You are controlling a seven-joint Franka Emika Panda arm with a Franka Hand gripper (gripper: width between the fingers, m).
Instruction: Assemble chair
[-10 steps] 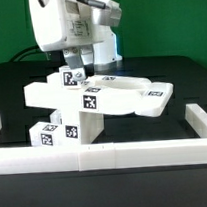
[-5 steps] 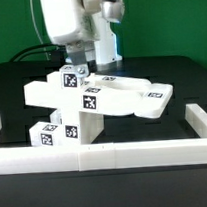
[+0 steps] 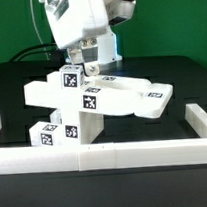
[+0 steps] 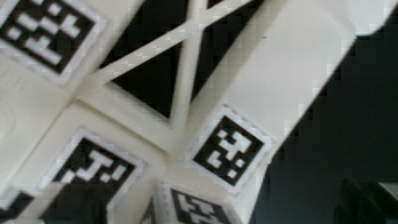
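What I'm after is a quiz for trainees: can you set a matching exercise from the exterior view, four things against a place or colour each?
Things:
1. gripper
2. seat plate
3. border rail
4. table

Places or colours:
A. black
B. runs along the front, nearest the camera
C. over the topmost tagged block
D. juts toward the exterior view's right

Pairs: 1-C, 2-D, 3-B, 4-A

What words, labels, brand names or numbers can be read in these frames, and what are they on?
None: no word, number or brand name is readable in either view.
The chair carries only black-and-white square tags, which are coded patterns, not text. They are slightly blurred in the wrist view.
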